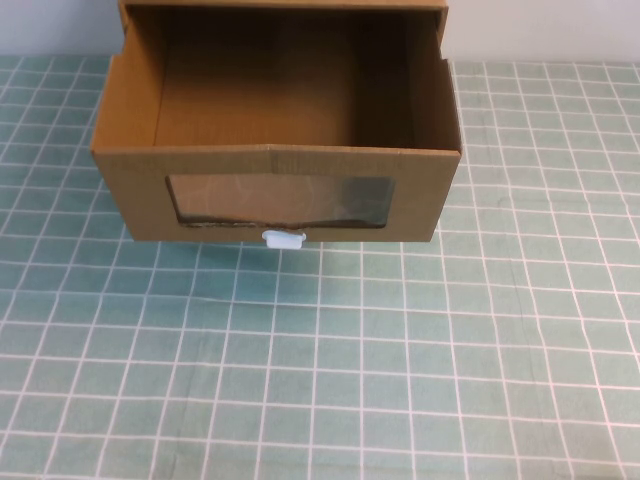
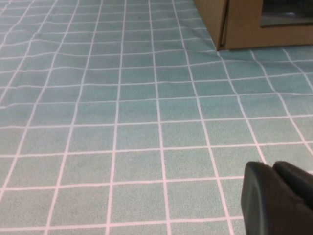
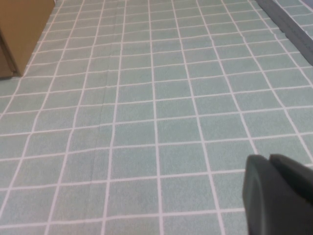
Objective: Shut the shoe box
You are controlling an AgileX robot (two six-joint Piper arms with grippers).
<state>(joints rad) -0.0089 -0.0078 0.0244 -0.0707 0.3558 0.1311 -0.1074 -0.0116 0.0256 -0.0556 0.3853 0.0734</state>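
Note:
The shoe box [image 1: 275, 190] is a brown cardboard drawer pulled out toward me at the back middle of the table, open on top and empty inside. Its front panel has a clear window [image 1: 280, 200] and a small white pull tab [image 1: 283, 238] just below it. A corner of the box shows in the left wrist view [image 2: 244, 24] and in the right wrist view [image 3: 19, 29]. My left gripper [image 2: 271, 166] is shut and empty, low over the mat, well short of the box. My right gripper [image 3: 269, 159] is shut and empty, likewise away from the box. Neither gripper shows in the high view.
A green mat with a white grid [image 1: 320, 380] covers the table. The drawer's outer sleeve [image 1: 285, 5] stands behind it against a pale wall. A grey raised edge [image 3: 288, 19] runs along the mat's far side in the right wrist view.

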